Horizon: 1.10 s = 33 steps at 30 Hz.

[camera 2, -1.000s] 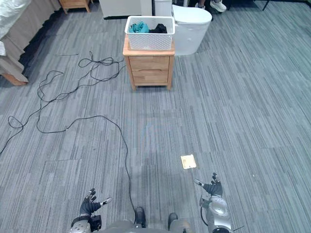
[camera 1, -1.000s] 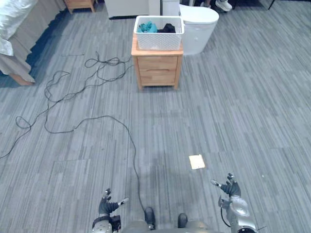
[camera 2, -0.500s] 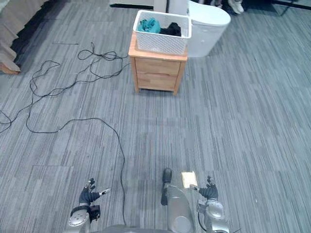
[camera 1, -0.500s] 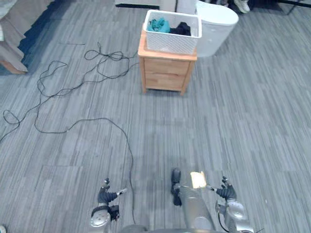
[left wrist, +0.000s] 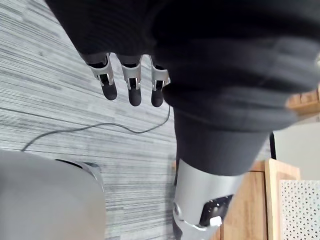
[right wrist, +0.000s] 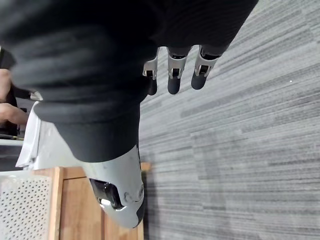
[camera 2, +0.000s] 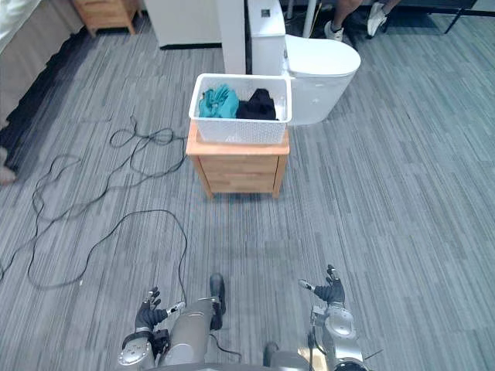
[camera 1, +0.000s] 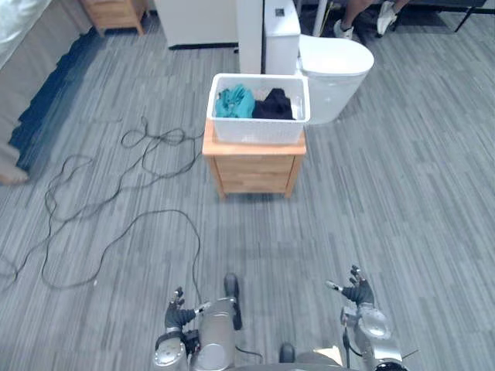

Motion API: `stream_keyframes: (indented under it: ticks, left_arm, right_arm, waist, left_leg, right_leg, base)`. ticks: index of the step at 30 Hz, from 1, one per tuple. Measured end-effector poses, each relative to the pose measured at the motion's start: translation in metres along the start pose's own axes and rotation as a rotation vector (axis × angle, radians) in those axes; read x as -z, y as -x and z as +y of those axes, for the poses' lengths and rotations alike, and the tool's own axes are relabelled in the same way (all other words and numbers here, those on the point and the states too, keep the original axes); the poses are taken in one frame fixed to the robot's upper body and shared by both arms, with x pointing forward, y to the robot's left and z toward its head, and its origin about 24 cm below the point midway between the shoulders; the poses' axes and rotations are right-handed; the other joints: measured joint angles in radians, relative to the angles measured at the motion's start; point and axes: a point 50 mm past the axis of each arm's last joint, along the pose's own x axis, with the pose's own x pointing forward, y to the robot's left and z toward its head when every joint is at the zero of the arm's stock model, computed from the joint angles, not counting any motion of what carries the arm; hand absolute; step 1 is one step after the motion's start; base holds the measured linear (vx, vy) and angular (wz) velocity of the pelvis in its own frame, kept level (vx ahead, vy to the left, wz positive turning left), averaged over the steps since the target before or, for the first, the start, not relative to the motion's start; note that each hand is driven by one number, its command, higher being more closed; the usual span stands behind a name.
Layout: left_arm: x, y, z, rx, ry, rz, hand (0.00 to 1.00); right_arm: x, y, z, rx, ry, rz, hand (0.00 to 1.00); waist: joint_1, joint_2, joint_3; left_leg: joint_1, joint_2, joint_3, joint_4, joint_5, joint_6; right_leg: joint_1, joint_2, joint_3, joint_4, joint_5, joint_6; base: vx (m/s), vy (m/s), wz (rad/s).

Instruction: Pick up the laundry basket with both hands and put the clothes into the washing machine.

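Note:
A white perforated laundry basket (camera 1: 257, 110) stands on a small wooden nightstand (camera 1: 254, 166) ahead of me, holding a teal garment (camera 1: 233, 102) and a black garment (camera 1: 272, 103). Right behind it sits a white round-topped toilet (camera 1: 334, 66). My left hand (camera 1: 179, 316) hangs low at the bottom left, fingers straight and empty. My right hand (camera 1: 357, 292) hangs low at the bottom right, fingers spread and empty. Both hands are far from the basket. In the wrist views the left hand's fingers (left wrist: 130, 88) and the right hand's fingers (right wrist: 174, 77) hang relaxed above the carpet.
A white cabinet (camera 1: 201, 22) and a second wooden stand (camera 1: 116, 13) line the back wall. A bed edge (camera 1: 15, 35) runs along the far left. A person's shoes (camera 1: 344, 28) show behind the toilet. Grey carpet lies between me and the nightstand.
The whole picture has shifted: the nightstand and basket now show larger and nearer the middle, so the camera has moved closer. Both hands stay low and open.

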Motion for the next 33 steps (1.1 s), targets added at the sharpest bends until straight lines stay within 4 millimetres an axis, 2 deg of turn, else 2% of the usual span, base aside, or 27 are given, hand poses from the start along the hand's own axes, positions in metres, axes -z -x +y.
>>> stream_keyframes:
  ticks: [1, 2, 3, 4, 6, 7, 8, 9, 10, 11, 12, 13, 14, 15, 16, 17, 19, 20, 22, 23, 24, 25, 26, 29, 33]
  left_arm:
    - [0.000, -0.001, 0.005, -0.006, -0.016, 0.000, 0.00]
    - [0.003, -0.001, 0.006, -0.002, -0.034, 0.018, 0.00]
    - [0.006, 0.000, 0.007, -0.003, -0.043, 0.032, 0.00]
    - [0.009, 0.001, 0.010, -0.008, -0.052, 0.046, 0.00]
    - [0.006, -0.001, 0.013, -0.012, -0.059, 0.035, 0.00]
    - [0.005, -0.002, 0.014, -0.013, -0.060, 0.030, 0.00]
    - [0.005, -0.002, 0.014, -0.014, -0.061, 0.030, 0.00]
    - [0.005, -0.002, 0.014, -0.013, -0.062, 0.030, 0.00]
    - [0.005, -0.002, 0.014, -0.014, -0.063, 0.031, 0.00]
    - [0.007, -0.001, 0.017, -0.018, -0.070, 0.036, 0.00]
    - [0.008, 0.000, 0.017, -0.019, -0.072, 0.041, 0.00]
    - [0.011, 0.000, 0.017, -0.022, -0.069, 0.057, 0.00]
    - [0.014, 0.002, 0.012, -0.013, -0.060, 0.064, 0.00]
    - [0.014, 0.002, 0.010, -0.012, -0.053, 0.066, 0.00]
    - [0.014, 0.002, 0.005, -0.010, -0.028, 0.070, 0.00]
    - [0.016, 0.004, 0.001, -0.017, 0.007, 0.077, 0.00]
    - [0.017, 0.005, -0.002, -0.014, 0.029, 0.081, 0.00]
    - [0.013, 0.004, -0.004, -0.009, 0.032, 0.067, 0.00]
    - [0.012, 0.004, -0.005, -0.007, 0.036, 0.060, 0.00]
    - [0.014, 0.005, -0.007, -0.005, 0.038, 0.071, 0.00]
    - [0.015, 0.005, -0.008, -0.003, 0.037, 0.076, 0.00]
    - [0.017, 0.006, -0.011, 0.003, 0.041, 0.084, 0.00]
    - [0.017, 0.005, -0.011, 0.007, 0.036, 0.086, 0.00]
    - [0.017, 0.004, -0.003, -0.006, 0.019, 0.084, 0.00]
    - [-0.001, 0.002, 0.004, -0.010, 0.009, 0.001, 0.00]
  right_arm:
    - [0.005, 0.002, 0.004, -0.012, 0.000, 0.021, 0.00]
    - [0.008, 0.003, 0.007, -0.020, 0.004, 0.033, 0.00]
    - [0.009, 0.004, 0.008, -0.026, 0.009, 0.034, 0.00]
    - [0.010, 0.005, 0.011, -0.041, 0.030, 0.033, 0.00]
    - [0.009, 0.006, 0.016, -0.070, 0.064, 0.022, 0.00]
    - [0.006, 0.004, 0.019, -0.078, 0.068, 0.011, 0.00]
    - [0.001, 0.002, 0.020, -0.080, 0.066, -0.003, 0.00]
    - [-0.001, 0.002, 0.018, -0.076, 0.067, -0.012, 0.00]
    - [0.000, 0.002, 0.017, -0.074, 0.067, -0.009, 0.00]
    - [0.004, 0.004, 0.017, -0.073, 0.067, 0.003, 0.00]
    - [0.007, 0.005, 0.016, -0.072, 0.068, 0.012, 0.00]
    - [0.016, 0.009, 0.009, -0.059, 0.078, 0.038, 0.00]
    - [0.019, 0.011, 0.004, -0.049, 0.082, 0.046, 0.00]
    - [0.017, 0.011, 0.004, -0.048, 0.079, 0.035, 0.00]
    - [0.011, 0.011, 0.004, -0.048, 0.073, 0.005, 0.00]
    - [0.007, 0.013, 0.004, -0.049, 0.065, -0.018, 0.00]
    - [0.004, 0.014, 0.007, -0.051, 0.048, -0.034, 0.00]
    - [0.002, 0.014, 0.007, -0.043, 0.031, -0.042, 0.00]
    - [0.000, 0.013, 0.008, -0.041, 0.021, -0.049, 0.00]
    - [0.000, 0.012, 0.006, -0.033, 0.013, -0.049, 0.00]
    - [0.000, 0.012, 0.004, -0.023, 0.010, -0.047, 0.00]
    - [0.001, 0.012, -0.002, -0.005, 0.014, -0.045, 0.00]
    - [0.007, 0.013, -0.002, 0.000, 0.007, -0.016, 0.00]
    - [0.013, 0.018, -0.005, 0.007, 0.007, -0.006, 0.00]
    - [-0.003, 0.016, -0.007, 0.009, 0.005, -0.073, 0.00]
  waist:
    - [-0.004, -0.025, 0.005]
    - [-0.022, -0.033, 0.009]
    - [-0.027, -0.029, 0.010]
    - [-0.032, -0.019, 0.012]
    - [-0.035, -0.007, 0.015]
    - [-0.040, -0.009, 0.013]
    - [-0.049, -0.001, 0.017]
    - [-0.055, -0.005, 0.015]
    - [-0.056, -0.004, 0.015]
    - [-0.054, -0.010, 0.012]
    - [-0.053, -0.021, 0.007]
    - [-0.054, -0.028, -0.006]
    - [-0.052, -0.003, -0.016]
    - [-0.052, -0.001, -0.015]
    - [-0.055, 0.013, -0.006]
    - [-0.056, 0.028, 0.002]
    - [-0.041, 0.033, 0.001]
    - [-0.024, 0.027, 0.001]
    - [-0.020, 0.024, 0.000]
    - [-0.021, 0.032, -0.004]
    - [-0.023, 0.044, -0.011]
    - [-0.027, 0.056, -0.019]
    - [-0.023, 0.051, -0.028]
    - [-0.024, 0.022, -0.048]
    - [-0.024, 0.015, -0.053]
  left_leg:
    - [0.064, -0.036, 0.014, -0.006, -0.039, 0.024]
    - [0.135, -0.060, 0.015, -0.003, -0.078, 0.041]
    - [0.177, -0.064, 0.015, -0.007, -0.094, 0.049]
    - [0.264, -0.064, 0.014, -0.037, -0.118, 0.055]
    - [0.360, -0.062, 0.007, -0.099, -0.122, 0.054]
    - [0.392, -0.057, -0.001, -0.125, -0.122, 0.054]
    - [0.418, -0.050, -0.010, -0.145, -0.122, 0.053]
    - [0.443, -0.038, -0.018, -0.160, -0.134, 0.028]
    - [0.455, -0.035, -0.022, -0.167, -0.143, 0.013]
    - [0.485, -0.039, -0.028, -0.175, -0.164, -0.022]
    - [0.500, -0.042, -0.036, -0.172, -0.176, -0.041]
    - [0.522, -0.036, -0.057, -0.158, -0.196, -0.069]
    - [0.511, -0.007, -0.074, -0.100, -0.198, -0.079]
    - [0.489, 0.000, -0.080, -0.043, -0.197, -0.081]
    - [0.421, 0.028, -0.077, 0.124, -0.189, -0.094]
    - [0.339, 0.078, -0.064, 0.338, -0.148, -0.159]
    - [0.270, 0.152, -0.030, 0.496, -0.160, -0.151]
    - [0.249, 0.167, -0.016, 0.467, -0.171, -0.133]
    - [0.233, 0.169, -0.010, 0.353, -0.172, -0.130]
    - [0.228, 0.164, -0.024, 0.171, -0.167, -0.136]
    - [0.233, 0.154, -0.043, 0.074, -0.150, -0.147]
    - [0.242, 0.145, -0.069, -0.075, -0.055, -0.155]
    - [0.269, 0.125, -0.071, -0.127, -0.017, -0.141]
    - [0.318, 0.080, -0.055, -0.212, 0.004, -0.119]
    - [0.342, 0.049, -0.041, -0.268, 0.020, -0.101]
  right_leg:
    - [-0.097, -0.057, 0.007, 0.273, 0.058, 0.067]
    - [-0.164, -0.092, -0.003, 0.486, 0.066, 0.073]
    - [-0.186, -0.105, -0.020, 0.560, 0.054, 0.053]
    - [-0.224, -0.108, -0.054, 0.609, 0.029, 0.018]
    - [-0.289, -0.094, -0.121, 0.530, -0.005, 0.011]
    - [-0.324, -0.079, -0.152, 0.448, -0.013, 0.008]
    - [-0.362, -0.052, -0.171, 0.298, -0.012, 0.010]
    - [-0.382, -0.018, -0.169, 0.124, 0.015, 0.020]
    - [-0.382, 0.001, -0.167, 0.036, 0.047, 0.018]
    - [-0.382, 0.027, -0.140, -0.128, 0.152, 0.001]
    - [-0.377, 0.035, -0.124, -0.174, 0.237, -0.023]
    - [-0.365, 0.040, -0.105, -0.149, 0.316, -0.064]
    - [-0.355, 0.049, -0.140, -0.135, 0.287, -0.077]
    - [-0.341, 0.048, -0.149, -0.137, 0.262, -0.078]
    - [-0.310, 0.057, -0.167, -0.146, 0.235, -0.084]
    - [-0.257, 0.079, -0.177, -0.179, 0.222, -0.094]
    - [-0.172, 0.104, -0.180, -0.221, 0.213, -0.106]
    - [-0.128, 0.101, -0.172, -0.249, 0.213, -0.106]
    - [-0.095, 0.092, -0.159, -0.280, 0.213, -0.105]
    - [-0.092, 0.086, -0.143, -0.285, 0.209, -0.093]
    - [-0.092, 0.083, -0.139, -0.285, 0.204, -0.081]
    - [-0.095, 0.091, -0.135, -0.287, 0.200, -0.065]
    - [-0.077, 0.082, -0.117, -0.312, 0.199, -0.031]
    - [-0.054, 0.040, -0.112, -0.344, 0.200, -0.014]
    - [-0.056, 0.018, -0.096, -0.359, 0.203, 0.004]
  base:
    - [0.54, 0.239, -0.02]
    - [0.54, 0.218, 0.08]
    - [0.64, 0.206, 0.12]
    - [0.62, 0.161, 0.07]
    - [0.45, 0.087, 0.10]
    - [0.39, 0.017, 0.24]
    - [0.57, 0.009, 0.37]
    - [0.47, -0.014, 0.38]
    - [0.47, -0.042, 0.42]
    - [0.38, -0.052, 0.34]
    - [0.48, -0.110, 0.54]
    - [0.58, -0.173, 0.49]
    - [0.48, -0.154, 0.48]
    - [0.55, -0.226, 0.33]
    - [0.44, -0.205, 0.34]
    - [0.51, -0.224, 0.20]
    - [0.39, -0.114, -0.10]
    - [0.35, -0.086, -0.23]
    - [0.26, 0.003, -0.25]
    - [0.22, 0.081, -0.25]
    - [0.19, 0.140, -0.24]
    - [0.19, 0.155, -0.15]
    - [0.22, 0.159, -0.10]
    - [0.14, 0.113, 0.01]
    - [0.06, 0.074, -0.07]
